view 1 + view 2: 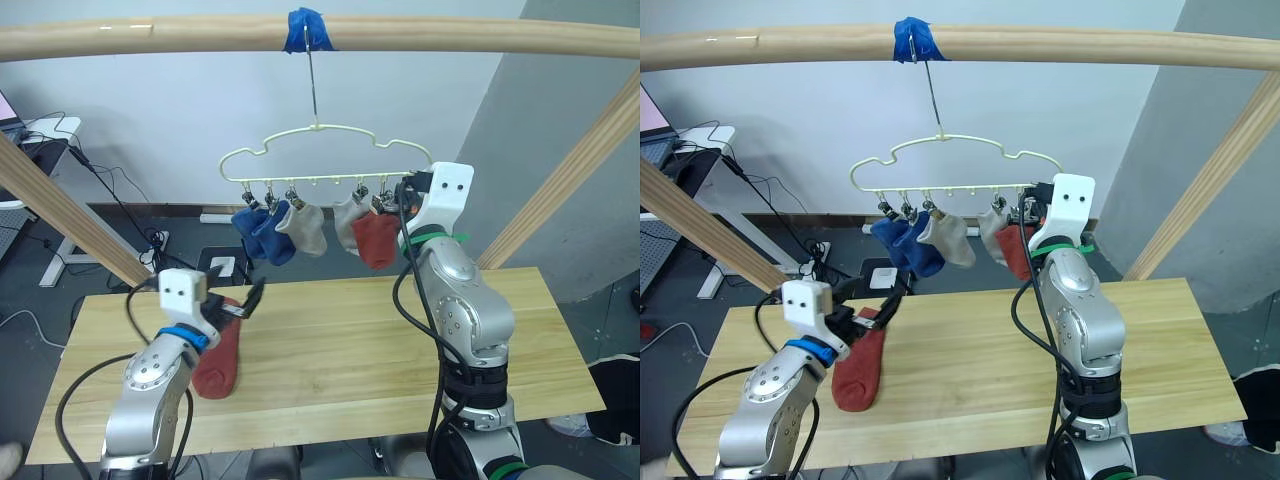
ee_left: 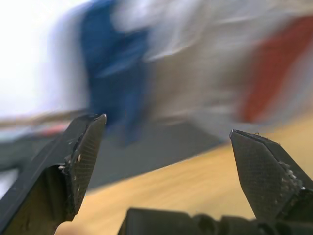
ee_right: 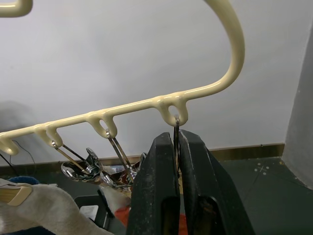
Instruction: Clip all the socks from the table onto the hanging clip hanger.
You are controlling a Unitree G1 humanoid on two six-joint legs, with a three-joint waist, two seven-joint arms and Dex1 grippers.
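In the left eye view, the clip hanger (image 1: 325,160) hangs by its long hook from a wooden rail (image 1: 450,38), at a wrap of blue tape (image 1: 305,30). Five socks are clipped along its bottom bar: two blue socks (image 1: 262,232) on the robot's left, a grey sock (image 1: 303,230) beside them, then a second grey sock (image 1: 350,222) and a rust-red sock (image 1: 378,240) toward the right end. The right gripper (image 1: 407,185) is raised to that right end of the bar. On the table (image 1: 400,330) below lies the sixth sock (image 1: 220,362) — rust-red, stretched out near the left side. The left gripper (image 1: 245,300) is just above the sock's far end, its two fingers spread.

The right eye view shows the same layout.

In the left wrist view, the left gripper's fingers (image 2: 80,156) stand wide apart with nothing between them; beyond them are blurred blue and red shapes and the wooden top.

In the right wrist view, the right gripper's fingers (image 3: 157,186) are pressed together on the thin metal wire of the end clip (image 3: 176,134), which hangs from the last loop of the hanger bar — the neighbouring clips hang just beside it.
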